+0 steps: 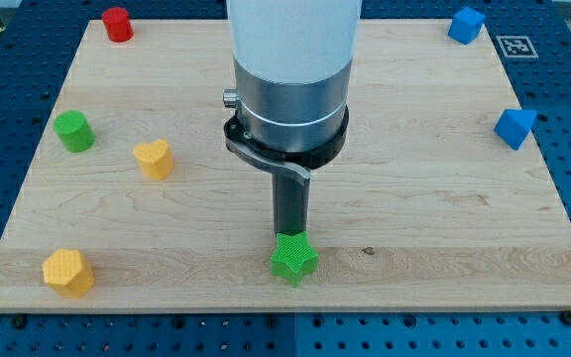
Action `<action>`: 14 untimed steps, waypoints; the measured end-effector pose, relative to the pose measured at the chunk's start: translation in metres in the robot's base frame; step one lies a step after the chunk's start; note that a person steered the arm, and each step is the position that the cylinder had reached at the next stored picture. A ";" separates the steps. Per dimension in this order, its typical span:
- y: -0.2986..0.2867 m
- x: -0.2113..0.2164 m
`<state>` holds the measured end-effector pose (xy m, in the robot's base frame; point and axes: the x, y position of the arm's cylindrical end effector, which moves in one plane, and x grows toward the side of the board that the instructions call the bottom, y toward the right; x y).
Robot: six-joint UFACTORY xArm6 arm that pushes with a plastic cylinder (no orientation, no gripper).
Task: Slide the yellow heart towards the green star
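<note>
We judge the light, rigid yellow heart [154, 158], near the worktop's [414, 198] left edge, slides easily if pushed on its left side toward the green star [293, 258]; our tip [290, 236], clawless, grips nothing.

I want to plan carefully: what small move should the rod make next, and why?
Probably my tip should first travel toward the view's left, to the far side of the yellow heart. Now it stands just above the green star, on the wrong side of the heart. From the heart's upper left, a push would send it down-right to the star.

bare board between yellow heart [154, 158] and green star [293, 258]; my tip [290, 236] touching star's top side
</note>
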<state>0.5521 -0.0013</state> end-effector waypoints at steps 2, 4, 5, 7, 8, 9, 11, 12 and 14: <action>-0.041 -0.031; -0.162 -0.033; -0.202 -0.063; -0.183 -0.081; -0.159 -0.089; -0.146 -0.104; -0.096 -0.112; -0.064 -0.112; 0.005 -0.112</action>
<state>0.4403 0.0039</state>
